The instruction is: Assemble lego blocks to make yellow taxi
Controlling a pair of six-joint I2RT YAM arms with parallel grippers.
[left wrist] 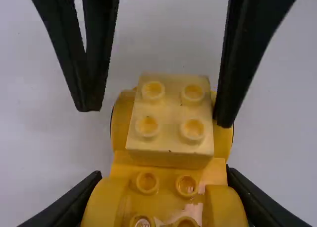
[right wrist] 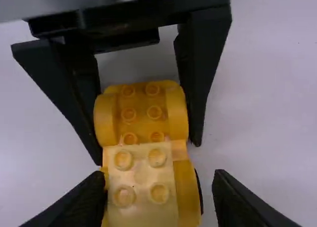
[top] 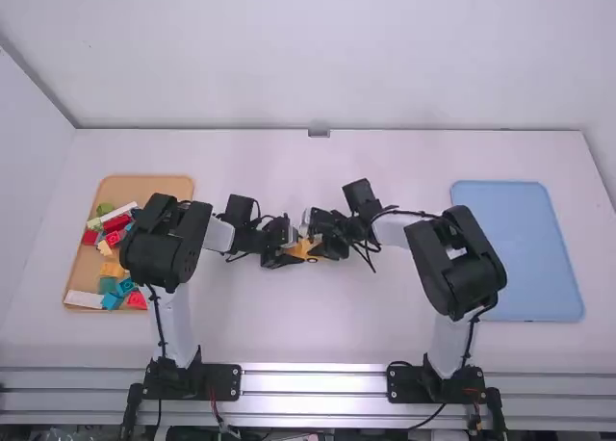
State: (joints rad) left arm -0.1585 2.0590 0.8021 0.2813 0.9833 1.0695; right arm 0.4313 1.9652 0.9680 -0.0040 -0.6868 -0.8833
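While the left hand [top: 296,249] is clamping one yellow car base [left wrist: 167,187], the right hand [top: 314,239], fingers spread, is straddling one pale four-stud block [left wrist: 170,110], holding nothing.

White links [top: 171,324] are joining bulky black joints [top: 166,250].
The left arm [top: 219,235] and right arm [top: 449,347] are carrying loose black cables [top: 409,213]; dark rectangular base plates [top: 223,381] are displaying small pale dots; the left gripper [top: 293,250] and right gripper [top: 318,245] are presenting black, tapering, angular fingers [left wrist: 242,63].
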